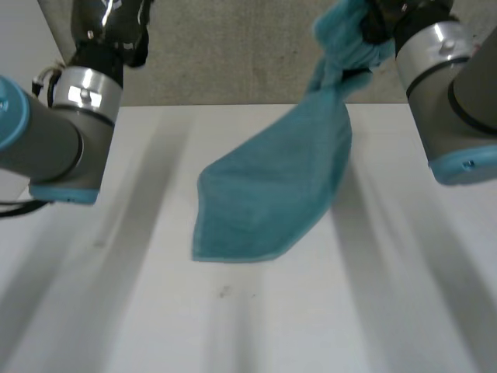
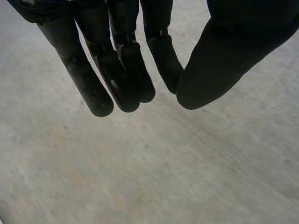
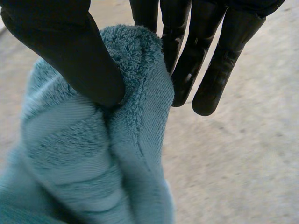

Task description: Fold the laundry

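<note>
Head view: we see the white worktop [image 1: 256, 326] across most of the frame, with a grey wall panel beyond its far edge. Next in size is one teal terry towel [image 1: 272, 194]. It hangs in the air from its bunched upper end, over the far right part of the worktop, and widens as it slants down toward the worktop's middle. We cannot tell whether its lower edge touches the surface.

The left arm [image 1: 54, 140] and right arm [image 1: 458, 101] come in from either side, both raised.

The right hand [image 1: 378, 27] is up at the far edge with the gathered top of the towel wrapped around it. In the right wrist view, its thumb [image 3: 70, 51] presses into a thick fold of the cloth and its straight fingers [image 3: 215, 70] sit just behind that fold. We read this as a pinch grip on the towel's bunched end, with the rest of the cloth falling away below the palm.

The left hand [image 1: 116, 35] is held high at the far left, well apart from the towel. In the left wrist view, its fingers [image 2: 121, 60] are straight and close together, the thumb's tip meets the nearest fingertip, and nothing is held. The grey wall panel lies beyond them.
</note>
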`<move>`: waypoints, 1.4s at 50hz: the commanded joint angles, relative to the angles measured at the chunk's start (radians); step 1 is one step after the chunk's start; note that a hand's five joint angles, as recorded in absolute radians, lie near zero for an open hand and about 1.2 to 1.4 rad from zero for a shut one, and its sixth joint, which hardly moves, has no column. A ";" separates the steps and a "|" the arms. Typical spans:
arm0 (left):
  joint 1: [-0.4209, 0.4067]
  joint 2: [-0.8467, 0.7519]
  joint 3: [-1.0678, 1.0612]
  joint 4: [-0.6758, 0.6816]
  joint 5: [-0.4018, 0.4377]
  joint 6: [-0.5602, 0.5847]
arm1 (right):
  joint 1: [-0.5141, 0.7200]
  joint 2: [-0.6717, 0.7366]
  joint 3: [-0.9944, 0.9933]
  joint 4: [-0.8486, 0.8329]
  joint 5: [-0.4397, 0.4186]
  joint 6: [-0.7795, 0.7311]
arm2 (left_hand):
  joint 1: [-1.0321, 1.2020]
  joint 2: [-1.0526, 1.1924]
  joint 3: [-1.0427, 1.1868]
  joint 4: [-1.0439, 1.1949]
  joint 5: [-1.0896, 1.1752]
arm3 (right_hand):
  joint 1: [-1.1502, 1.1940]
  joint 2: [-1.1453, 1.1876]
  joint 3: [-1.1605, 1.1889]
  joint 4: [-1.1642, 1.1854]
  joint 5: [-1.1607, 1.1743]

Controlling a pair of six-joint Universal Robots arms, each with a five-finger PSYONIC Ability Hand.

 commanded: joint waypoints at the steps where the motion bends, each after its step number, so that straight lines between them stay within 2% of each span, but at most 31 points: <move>1: -0.008 -0.012 -0.170 -0.055 0.010 -0.015 | 0.012 -0.099 0.175 0.054 -0.111 -0.013 | -0.797 -0.817 -0.813 -0.815 -0.776 | 0.456 0.234 0.223 0.209 0.277; 5: -0.018 -0.064 -0.177 -0.078 0.015 -0.035 | 0.017 -0.177 0.198 0.061 -0.114 -0.013 | -0.815 -0.835 -0.831 -0.833 -0.794 | 0.456 0.234 0.223 0.209 0.277; 11: -0.057 -0.171 -0.135 -0.227 0.034 -0.312 | 0.005 -0.269 0.204 0.080 -0.107 -0.013 | -0.833 -0.853 -0.849 -0.851 -0.812 | 0.456 0.234 0.223 0.209 0.277; 16: -0.074 -0.237 -0.092 -0.301 0.103 -0.436 | 0.003 -0.291 0.190 0.133 -0.104 -0.013 | -0.821 -0.841 -0.837 -0.839 -0.800 | 0.456 0.234 0.223 0.209 0.277; 19: -0.084 -0.271 -0.071 -0.310 0.117 -0.441 | 0.006 -0.300 0.183 0.146 -0.103 -0.011 | -0.815 -0.836 -0.831 -0.833 -0.794 | 0.456 0.234 0.223 0.209 0.277; 26: -0.089 -0.285 -0.042 -0.307 0.093 -0.447 | 0.017 -0.358 0.183 0.156 -0.104 -0.001 | -0.815 -0.835 -0.831 -0.833 -0.794 | 0.456 0.234 0.223 0.209 0.277; 34: -0.089 -0.283 -0.002 -0.307 0.082 -0.449 | 0.049 -0.458 0.193 0.176 -0.141 0.032 | -0.841 -0.862 -0.857 -0.859 -0.821 | 0.456 0.234 0.223 0.209 0.277; 38: -0.103 -0.288 0.008 -0.302 0.108 -0.449 | 0.066 -0.494 0.201 0.194 -0.175 0.065 | -0.906 -0.926 -0.922 -0.924 -0.885 | 0.456 0.234 0.223 0.209 0.277; 45: -0.193 -0.295 0.026 -0.236 0.218 -0.464 | 0.071 -0.518 0.206 0.281 -0.204 0.142 | -0.924 -0.944 -0.940 -0.942 -0.903 | 0.456 0.234 0.223 0.209 0.277; 52: -0.224 -0.311 0.061 -0.218 0.239 -0.552 | 0.060 -0.544 0.253 0.309 -0.322 0.216 | -0.894 -0.915 -0.910 -0.912 -0.874 | 0.456 0.234 0.223 0.209 0.277; 53: -0.226 -0.315 0.064 -0.219 0.240 -0.564 | 0.060 -0.549 0.261 0.306 -0.330 0.216 | -0.877 -0.897 -0.893 -0.895 -0.856 | 0.456 0.234 0.223 0.209 0.277; 56: -0.229 -0.329 0.072 -0.226 0.292 -0.619 | 0.048 -0.561 0.278 0.305 -0.333 0.217 | -0.201 -0.221 -0.217 -0.219 -0.180 | 0.456 0.234 0.223 0.209 0.277; 57: -0.229 -0.329 0.072 -0.226 0.292 -0.619 | 0.038 -0.563 0.281 0.303 -0.330 0.217 | -0.199 -0.219 -0.215 -0.216 -0.178 | 0.456 0.234 0.223 0.209 0.277; 59: -0.229 -0.332 0.072 -0.226 0.311 -0.642 | -0.017 -0.563 0.291 0.303 -0.322 0.216 | 0.248 0.228 0.232 0.230 0.269 | 0.456 0.234 0.223 0.209 0.277; 61: -0.224 -0.334 0.075 -0.223 0.288 -0.647 | -0.040 -0.563 0.296 0.305 -0.319 0.214 | 0.250 0.230 0.234 0.232 0.271 | 0.456 0.234 0.223 0.209 0.277; 63: -0.210 -0.329 0.081 -0.218 0.242 -0.645 | -0.116 -0.558 0.319 0.303 -0.319 0.214 | 0.250 0.230 0.234 0.232 0.271 | 0.456 0.234 0.223 0.209 0.277; 64: -0.198 -0.323 0.090 -0.213 0.178 -0.641 | -0.132 -0.549 0.322 0.301 -0.319 0.214 | 0.250 0.230 0.234 0.232 0.271 | 0.456 0.234 0.223 0.209 0.277; 66: -0.167 -0.312 0.104 -0.206 0.105 -0.625 | -0.146 -0.543 0.327 0.298 -0.319 0.216 | 0.250 0.230 0.234 0.232 0.271 | 0.456 0.234 0.223 0.209 0.277; 67: -0.126 -0.288 0.119 -0.197 0.050 -0.599 | -0.171 -0.524 0.328 0.288 -0.319 0.216 | 0.250 0.230 0.234 0.232 0.271 | 0.456 0.234 0.223 0.209 0.277; 70: -0.071 -0.205 0.130 -0.172 0.018 -0.514 | -0.205 -0.416 0.299 0.207 -0.304 0.214 | 0.250 0.230 0.234 0.232 0.271 | 0.456 0.234 0.223 0.209 0.277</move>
